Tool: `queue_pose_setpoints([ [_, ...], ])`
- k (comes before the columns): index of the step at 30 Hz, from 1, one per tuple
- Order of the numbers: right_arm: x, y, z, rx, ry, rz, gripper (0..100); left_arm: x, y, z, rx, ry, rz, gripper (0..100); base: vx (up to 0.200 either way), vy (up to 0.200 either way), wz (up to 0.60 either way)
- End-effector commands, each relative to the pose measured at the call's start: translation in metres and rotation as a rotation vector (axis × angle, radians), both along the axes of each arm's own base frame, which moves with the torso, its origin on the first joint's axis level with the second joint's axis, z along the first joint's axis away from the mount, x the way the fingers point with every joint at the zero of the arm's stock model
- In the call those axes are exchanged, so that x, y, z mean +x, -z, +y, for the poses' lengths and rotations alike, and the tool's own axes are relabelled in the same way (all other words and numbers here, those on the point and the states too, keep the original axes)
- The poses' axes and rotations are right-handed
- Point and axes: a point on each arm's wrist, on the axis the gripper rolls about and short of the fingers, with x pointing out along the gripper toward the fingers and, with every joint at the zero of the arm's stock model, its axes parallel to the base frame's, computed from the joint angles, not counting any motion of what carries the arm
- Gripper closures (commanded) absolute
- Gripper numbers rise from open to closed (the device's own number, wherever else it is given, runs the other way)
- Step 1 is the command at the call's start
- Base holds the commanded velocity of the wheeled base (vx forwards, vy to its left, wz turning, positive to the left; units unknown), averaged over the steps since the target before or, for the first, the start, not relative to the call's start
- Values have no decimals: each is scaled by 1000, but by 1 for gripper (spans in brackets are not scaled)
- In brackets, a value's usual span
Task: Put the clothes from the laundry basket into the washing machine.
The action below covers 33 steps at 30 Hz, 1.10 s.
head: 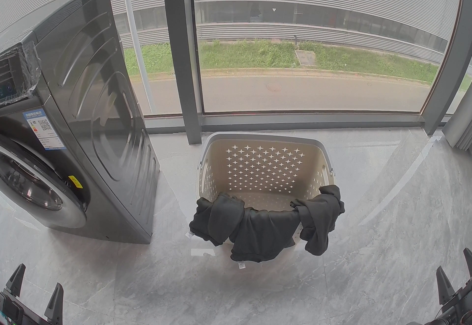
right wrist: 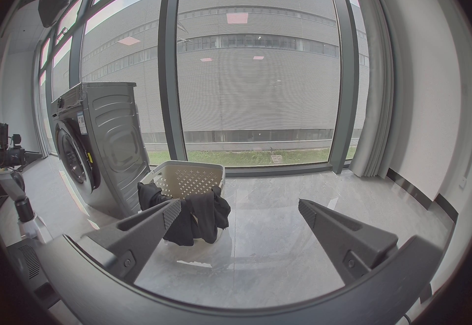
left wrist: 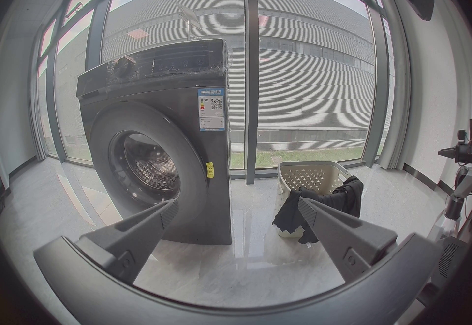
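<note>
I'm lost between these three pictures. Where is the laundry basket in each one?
Head view: basket at centre, below the window, right of the washer, clothes draped over its near rim.
Left wrist view: basket beside the washer, before the window.
Right wrist view: basket beside the washer, before the window.
Shared landmark: the washer, always next to the basket.

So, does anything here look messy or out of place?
The dark clothes hang over the laundry basket's near rim, half outside instead of lying inside. Clear film also wraps the washing machine's top panel.
</note>
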Motion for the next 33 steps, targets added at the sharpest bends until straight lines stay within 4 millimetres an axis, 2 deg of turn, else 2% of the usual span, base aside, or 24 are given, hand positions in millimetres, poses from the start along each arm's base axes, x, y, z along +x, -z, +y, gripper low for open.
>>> queue_pose_setpoints([
  [1,0,5,0,0,-1,1,0,0,5,0,-1,-2,-2,0,200,0,0],
  [4,0,5,0,0,-1,1,0,0,5,0,-1,-2,-2,0,200,0,0],
  [13,0,5,0,0,-1,1,0,0,5,0,-1,-2,-2,0,0,0,0],
  [22,0,5,0,0,-1,1,0,0,5,0,-1,0,-1,0,0,-200,0],
  [31,0,5,0,0,-1,1,0,0,5,0,-1,-2,-2,0,0,0,0],
  [33,0,5,0,0,-1,1,0,0,5,0,-4,-2,-1,0,200,0,0],
])
